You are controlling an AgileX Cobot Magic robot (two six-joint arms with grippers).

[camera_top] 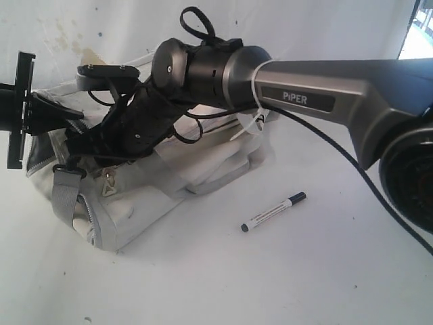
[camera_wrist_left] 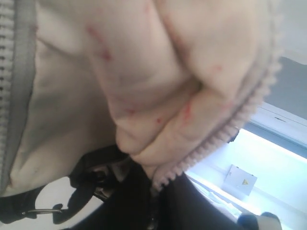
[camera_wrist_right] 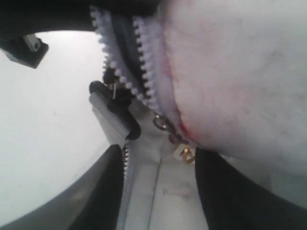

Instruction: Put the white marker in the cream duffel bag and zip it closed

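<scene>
The white marker [camera_top: 274, 212] lies on the table to the right of the cream duffel bag [camera_top: 135, 210], dark cap pointing away from it, untouched. My left gripper [camera_wrist_left: 156, 184] is shut on a fold of the bag's fabric beside the open zipper teeth [camera_wrist_left: 225, 136], at the bag's left end [camera_top: 40, 112]. My right gripper [camera_wrist_right: 158, 153] reaches across over the bag's top and is open. Its dark fingers [camera_wrist_right: 103, 187] straddle the bag's surface just short of a small zipper pull [camera_wrist_right: 184, 153]. The bag's zipper [camera_wrist_right: 144, 81] stands parted.
A grey webbing strap with a black clip [camera_wrist_right: 112, 120] hangs at the bag's near left corner [camera_top: 64, 186]. The right arm's black cable [camera_top: 352, 169] trails over the table behind the marker. White tabletop [camera_top: 270, 284] extends in front of and right of the bag.
</scene>
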